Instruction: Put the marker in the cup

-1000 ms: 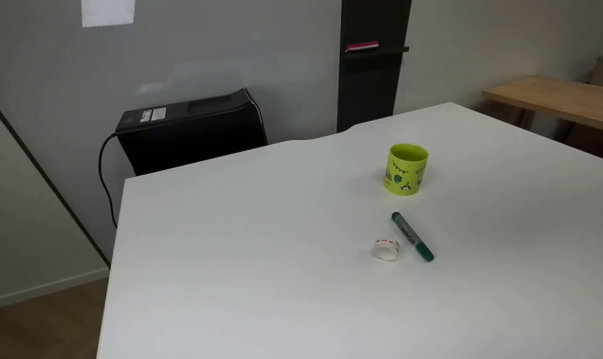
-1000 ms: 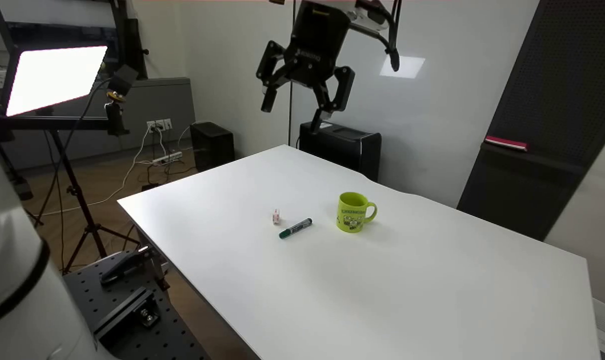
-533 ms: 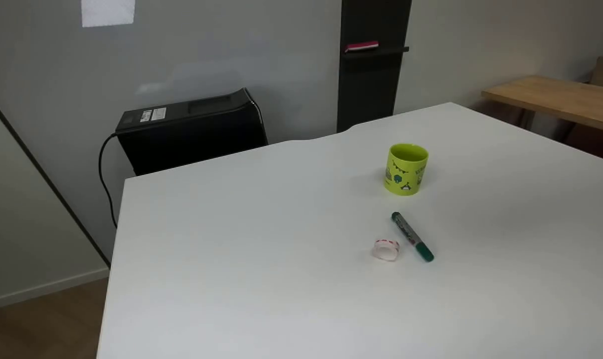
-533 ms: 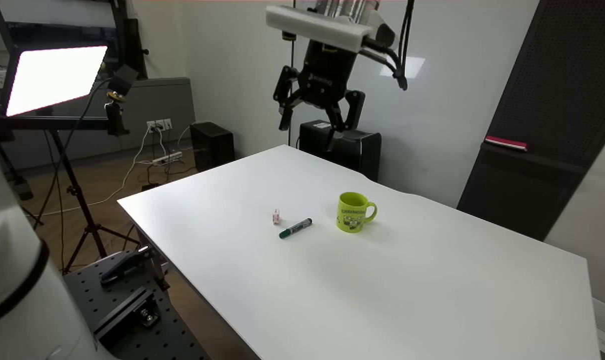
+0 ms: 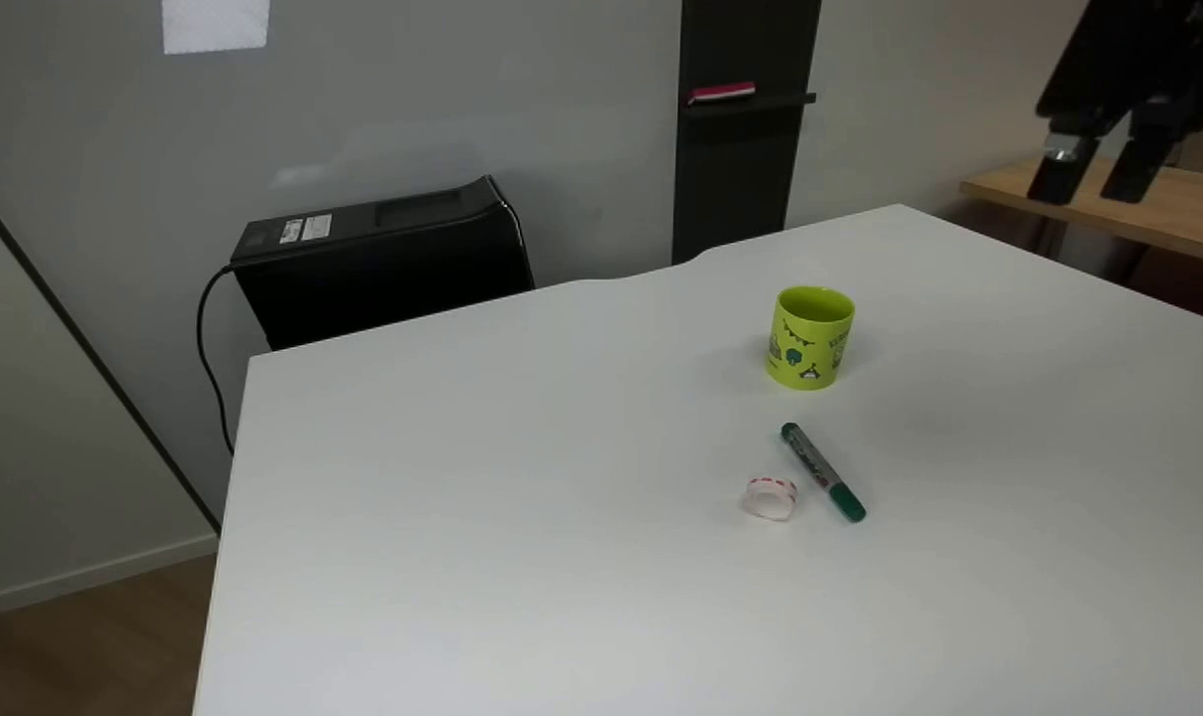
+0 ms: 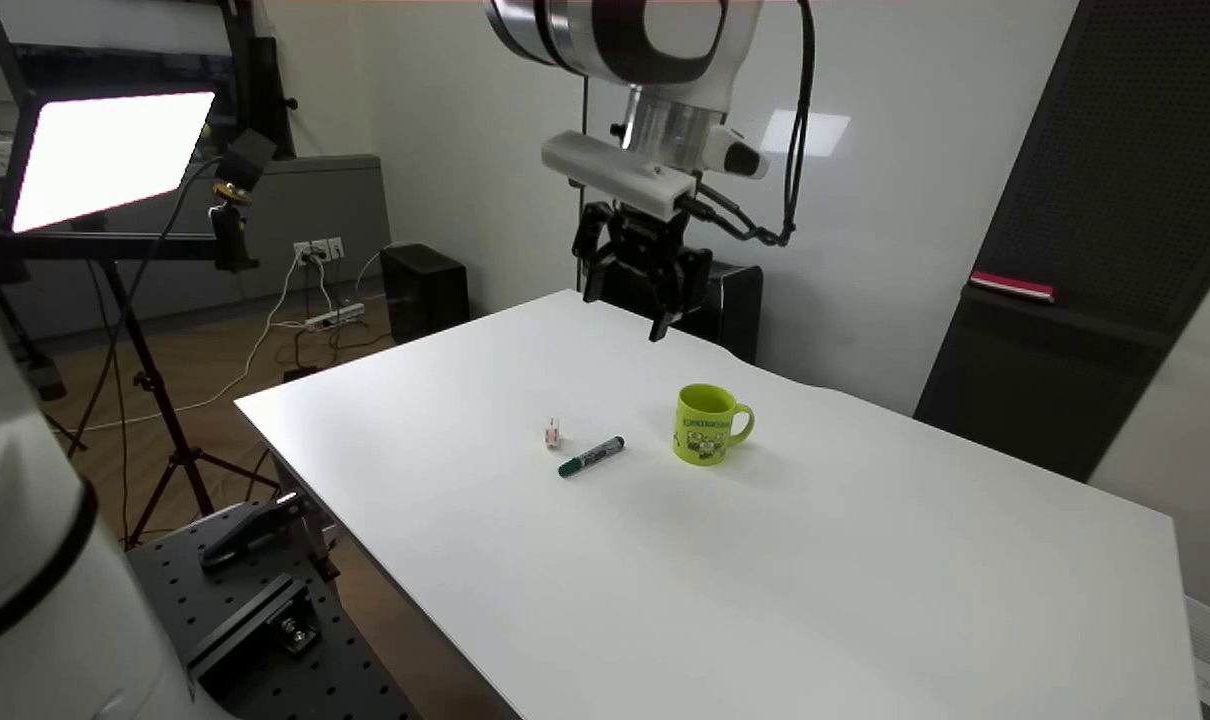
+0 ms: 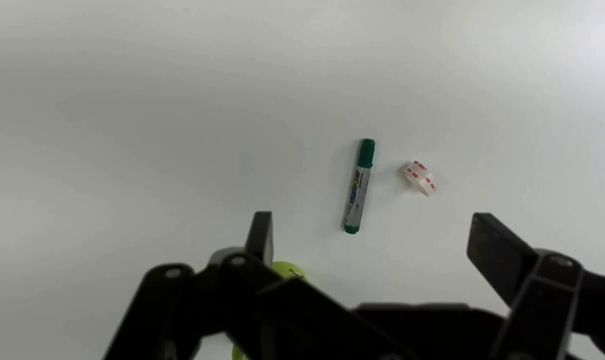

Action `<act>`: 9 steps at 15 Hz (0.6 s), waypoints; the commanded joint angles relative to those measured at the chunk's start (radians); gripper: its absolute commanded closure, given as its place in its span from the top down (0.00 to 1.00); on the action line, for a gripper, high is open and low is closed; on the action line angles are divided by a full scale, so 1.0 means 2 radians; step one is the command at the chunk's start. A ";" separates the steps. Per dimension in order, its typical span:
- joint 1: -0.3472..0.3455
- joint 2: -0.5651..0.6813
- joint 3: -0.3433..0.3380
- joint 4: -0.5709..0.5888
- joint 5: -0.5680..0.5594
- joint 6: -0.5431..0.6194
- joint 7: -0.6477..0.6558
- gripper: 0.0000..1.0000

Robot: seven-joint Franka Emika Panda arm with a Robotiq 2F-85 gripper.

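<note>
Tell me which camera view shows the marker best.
The wrist view: there the marker is seen from above, whole, unhidden and largest, with printing visible along its side. Both exterior views also show it whole, lying on the table, but smaller.

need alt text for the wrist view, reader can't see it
A green-capped marker lies on a white table, a small pale ring with red marks to its right. The robot's open hand shows along the bottom, mostly hiding a lime-green cup.

Plenty of free air under the tool (image 6: 625, 314) tbh, cup (image 6: 701, 430) on the tabletop (image 6: 815, 600) below is the tallest obstacle.
</note>
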 commanded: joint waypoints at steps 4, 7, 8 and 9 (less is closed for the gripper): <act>-0.005 0.076 0.012 0.046 -0.033 0.054 0.089 1.00; -0.007 0.105 0.011 0.080 -0.050 0.039 0.099 1.00; -0.007 0.114 0.012 0.091 -0.054 0.034 0.101 1.00; -0.006 0.125 0.012 0.105 -0.061 0.021 0.104 1.00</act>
